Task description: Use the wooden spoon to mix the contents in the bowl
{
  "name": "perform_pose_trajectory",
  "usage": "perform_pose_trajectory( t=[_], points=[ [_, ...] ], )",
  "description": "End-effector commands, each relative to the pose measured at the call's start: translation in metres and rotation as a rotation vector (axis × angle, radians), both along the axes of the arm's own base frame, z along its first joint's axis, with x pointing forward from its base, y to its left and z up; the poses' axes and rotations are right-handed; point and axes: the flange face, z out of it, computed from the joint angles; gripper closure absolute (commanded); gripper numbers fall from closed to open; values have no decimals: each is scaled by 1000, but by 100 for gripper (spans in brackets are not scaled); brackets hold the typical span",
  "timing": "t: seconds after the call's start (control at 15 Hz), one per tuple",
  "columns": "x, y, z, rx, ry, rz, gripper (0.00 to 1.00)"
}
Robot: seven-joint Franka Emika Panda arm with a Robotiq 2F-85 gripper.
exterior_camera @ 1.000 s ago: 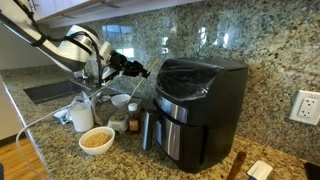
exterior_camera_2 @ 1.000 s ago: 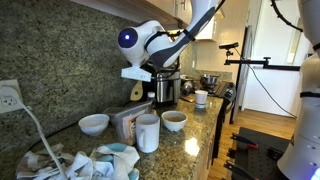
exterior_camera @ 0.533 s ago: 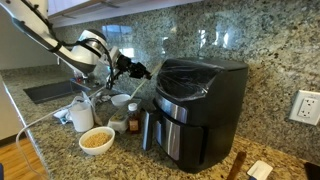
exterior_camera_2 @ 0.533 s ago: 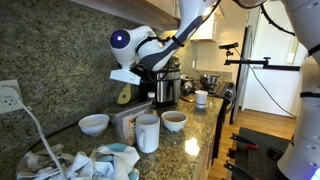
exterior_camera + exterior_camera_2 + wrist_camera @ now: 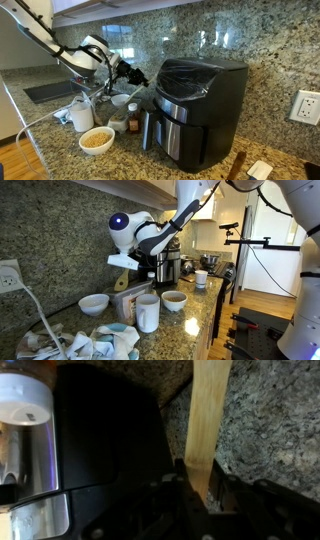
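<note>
My gripper (image 5: 200, 488) is shut on the wooden spoon (image 5: 208, 415), whose pale flat handle runs up from between the jaws in the wrist view. In an exterior view the gripper (image 5: 126, 262) hangs above the counter with the spoon's tan end (image 5: 120, 279) below it. The white bowl (image 5: 97, 140) holds the tan crumbly contents (image 5: 96, 138) at the counter's front; it also shows in the other exterior view (image 5: 174, 301). The gripper (image 5: 134, 73) is above and behind the bowl, next to the black air fryer (image 5: 200, 105).
A taller white mug (image 5: 147, 312) and a smaller white dish (image 5: 94, 304) stand near the bowl. The air fryer (image 5: 100, 450) fills the left of the wrist view. A granite backsplash (image 5: 250, 40) runs behind. Crumpled cloths (image 5: 80, 345) and a wall socket (image 5: 305, 106) sit at the counter's end.
The gripper with the spoon has moved down and away from the air fryer's top, toward the backsplash side of the counter. The bowl and mug have not moved.
</note>
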Motion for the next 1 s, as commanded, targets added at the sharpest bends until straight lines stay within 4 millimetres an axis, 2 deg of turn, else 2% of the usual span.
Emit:
perform_pose_trajectory(
  t=[0.0,0.6,0.93],
  points=[
    [0,5,-3,69,37,32,93],
    [-23,22,-40,180,173,70,93],
    [-36,44,-64,264,241,104,93]
  ],
)
